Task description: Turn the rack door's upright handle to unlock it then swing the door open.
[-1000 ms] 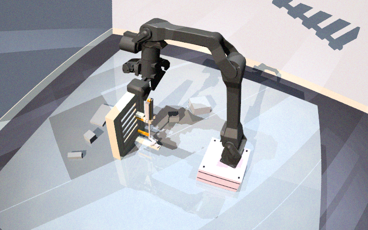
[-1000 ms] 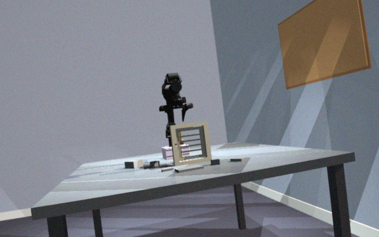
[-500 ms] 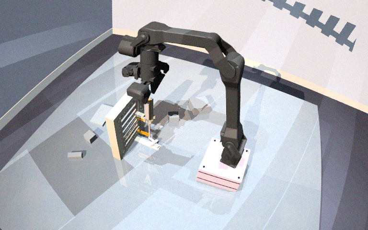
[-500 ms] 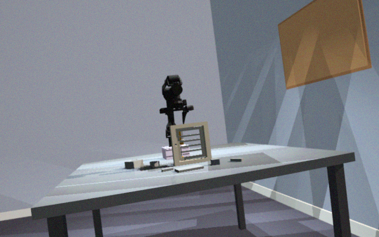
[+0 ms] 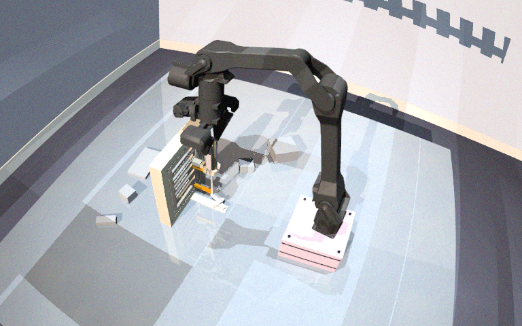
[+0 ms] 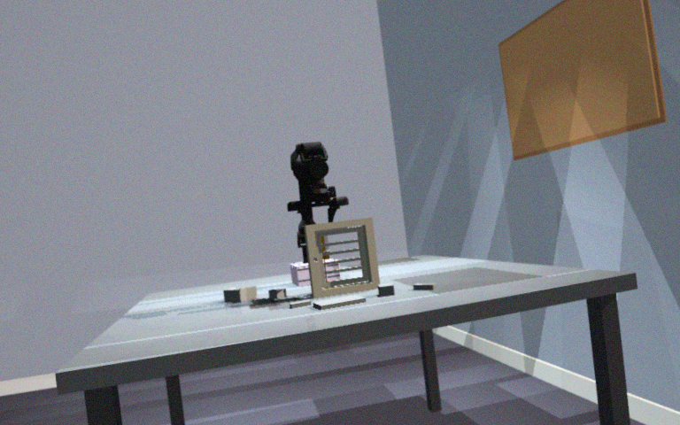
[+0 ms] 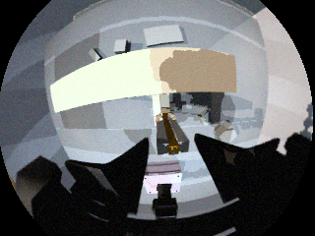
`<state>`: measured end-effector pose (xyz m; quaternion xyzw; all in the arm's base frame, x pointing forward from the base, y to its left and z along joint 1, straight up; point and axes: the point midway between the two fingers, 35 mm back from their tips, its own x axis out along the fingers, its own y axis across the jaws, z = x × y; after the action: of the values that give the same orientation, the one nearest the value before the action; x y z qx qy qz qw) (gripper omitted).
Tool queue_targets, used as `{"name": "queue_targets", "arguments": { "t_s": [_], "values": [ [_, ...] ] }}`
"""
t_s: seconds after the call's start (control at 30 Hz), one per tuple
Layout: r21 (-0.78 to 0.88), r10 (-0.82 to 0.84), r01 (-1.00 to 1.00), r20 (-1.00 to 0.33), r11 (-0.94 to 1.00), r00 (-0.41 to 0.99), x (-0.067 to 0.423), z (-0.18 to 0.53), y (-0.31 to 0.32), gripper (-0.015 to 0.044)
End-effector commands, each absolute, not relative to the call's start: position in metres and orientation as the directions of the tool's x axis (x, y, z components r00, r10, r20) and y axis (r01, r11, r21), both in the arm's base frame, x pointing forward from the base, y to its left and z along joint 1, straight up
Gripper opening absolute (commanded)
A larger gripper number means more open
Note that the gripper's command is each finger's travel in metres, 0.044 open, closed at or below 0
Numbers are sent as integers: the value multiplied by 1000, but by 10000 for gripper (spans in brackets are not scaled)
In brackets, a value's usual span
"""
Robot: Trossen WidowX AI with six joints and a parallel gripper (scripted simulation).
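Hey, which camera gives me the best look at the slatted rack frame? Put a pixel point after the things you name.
The exterior view: the frame (image 5: 160,195) (image 6: 343,290) (image 7: 103,81) faces it, border and slats plain. The top view shows it obliquely, partly behind the gripper (image 5: 211,147) (image 7: 172,140); the wrist view, mainly its top edge.

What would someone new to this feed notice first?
The dark arm arching from its pink-and-white base block to hang the open end effector above the cream frame. Next, the orange board high on the right-hand wall in the exterior view.
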<state>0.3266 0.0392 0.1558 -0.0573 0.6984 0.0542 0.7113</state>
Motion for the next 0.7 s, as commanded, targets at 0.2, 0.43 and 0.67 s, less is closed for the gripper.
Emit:
{"name": "queue_targets", "arguments": {
  "t_s": [0.2,0.43,0.67],
  "values": [
    [-2,1,-162,-1000,987,19,326,139,40,283],
    [-2,1,-162,-1000,987,19,325,128,40,283],
    [-2,1,-162,-1000,987,19,325,125,40,178]
  ]
}}
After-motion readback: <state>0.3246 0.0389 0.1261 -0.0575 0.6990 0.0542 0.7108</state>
